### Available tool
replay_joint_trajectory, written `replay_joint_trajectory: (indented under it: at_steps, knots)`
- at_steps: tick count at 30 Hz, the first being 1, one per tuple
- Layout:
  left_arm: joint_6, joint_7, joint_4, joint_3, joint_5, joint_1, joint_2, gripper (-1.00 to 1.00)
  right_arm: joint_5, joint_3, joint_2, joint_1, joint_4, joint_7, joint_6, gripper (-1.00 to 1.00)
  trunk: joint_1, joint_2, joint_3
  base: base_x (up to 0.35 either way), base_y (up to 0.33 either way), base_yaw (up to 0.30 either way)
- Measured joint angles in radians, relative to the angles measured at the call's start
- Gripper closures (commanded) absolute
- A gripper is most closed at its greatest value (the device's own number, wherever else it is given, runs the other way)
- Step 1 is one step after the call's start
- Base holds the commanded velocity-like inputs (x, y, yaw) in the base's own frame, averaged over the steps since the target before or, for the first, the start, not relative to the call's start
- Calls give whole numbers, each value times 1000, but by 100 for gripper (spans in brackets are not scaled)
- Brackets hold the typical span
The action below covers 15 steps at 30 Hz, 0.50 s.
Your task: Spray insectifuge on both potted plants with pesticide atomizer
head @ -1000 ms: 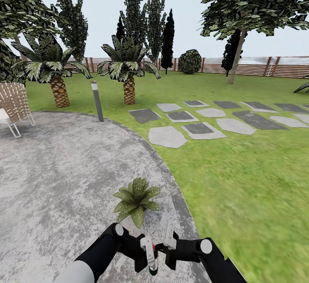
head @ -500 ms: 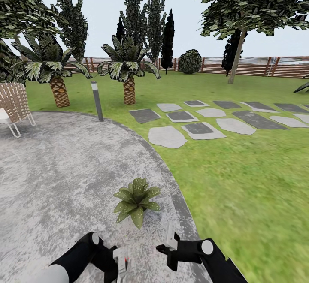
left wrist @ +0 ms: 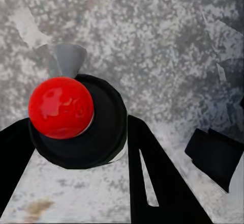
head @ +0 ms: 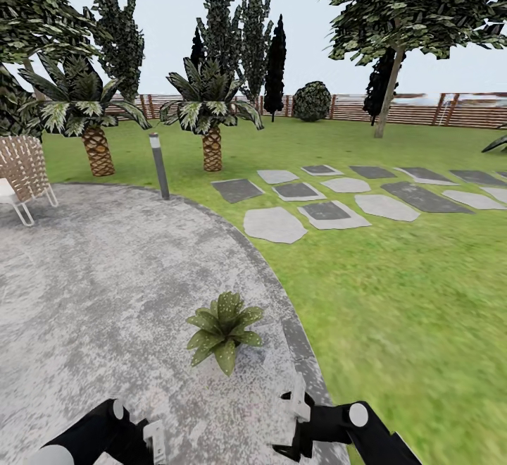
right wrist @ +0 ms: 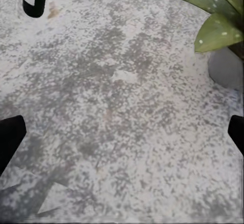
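Note:
One potted plant point(head: 224, 333), a low rosette of speckled green leaves, stands on the grey paving point(head: 91, 289) near its curved edge, just ahead of both arms. In the left wrist view my left gripper point(left wrist: 76, 132) is shut on the pesticide atomizer point(left wrist: 76, 119), a round black body with a red knob and a grey nozzle. The same gripper point(head: 155, 442) sits low and left of the plant in the head view. My right gripper point(head: 297, 419) hangs open and empty right of the plant; its wrist view shows the plant's leaves point(right wrist: 218, 18) and grey pot point(right wrist: 226, 67).
Green lawn point(head: 408, 296) lies to the right, crossed by flat stepping stones point(head: 327, 211). A wicker chair point(head: 21, 169) stands at the far left, and a grey bollard light point(head: 159, 165) at the paving's rim. Two palms point(head: 209, 120) and a slat fence point(head: 422, 109) stand behind.
My left arm has swung left and back with the atomizer, away from the middle. The right gripper has dropped and shifted slightly right. The plant has not moved.

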Motion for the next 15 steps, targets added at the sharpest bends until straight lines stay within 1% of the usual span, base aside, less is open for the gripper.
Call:
replay_joint_trajectory:
  at_steps: [1,2,3,4,5,6,7,9,10,11,12,13,14,15]
  knots:
    - [0,66,21,3,6,0,-1,100,-1,-9,-13,0,14,-3,0,-100,0,0,0,0,0,0]
    - [0,111,36,8,15,0,-3,100,-2,-22,-20,0,26,-11,0,-100,0,0,0,0,0,0]
    - [0,171,57,19,36,0,-7,100,-2,-59,-25,0,47,-38,0,-100,0,0,0,0,0,0]
    - [0,207,72,29,60,0,-10,100,-2,-92,-28,1,65,-67,-1,-100,0,0,0,0,0,0]
    - [0,254,94,44,107,0,-12,100,-3,-139,-31,1,97,-121,0,-100,0,0,0,0,0,0]
    - [-1,282,109,53,145,0,-14,100,-4,-171,-32,1,125,-158,-1,-100,0,0,0,0,0,0]
    - [-8,318,128,62,206,0,-15,100,-3,-211,-34,2,169,-210,-2,-100,0,0,0,0,0,0]
    - [-59,382,168,70,329,0,-22,100,-5,-269,-48,3,249,-300,-5,-100,0,0,0,0,0,0]
    - [-80,404,185,72,363,0,-26,100,-6,-283,-54,4,273,-327,-8,-100,0,0,0,0,0,0]
    - [-104,441,214,73,409,1,-33,100,-6,-299,-62,4,307,-369,-16,-100,0,0,0,0,0,0]
    - [-114,471,232,70,443,1,-39,100,-6,-310,-64,5,328,-404,-24,-100,0,0,0,0,0,0]
    - [-125,520,252,68,489,1,-46,100,-4,-325,-66,6,357,-475,-44,-100,0,0,0,0,0,0]
    - [-140,566,265,70,529,5,-52,100,-4,-338,-66,6,387,-567,-76,-100,0,0,0,0,0,0]
    - [-165,605,270,67,576,20,-57,100,-2,-344,-64,7,424,-672,-118,-100,0,0,0,0,0,0]
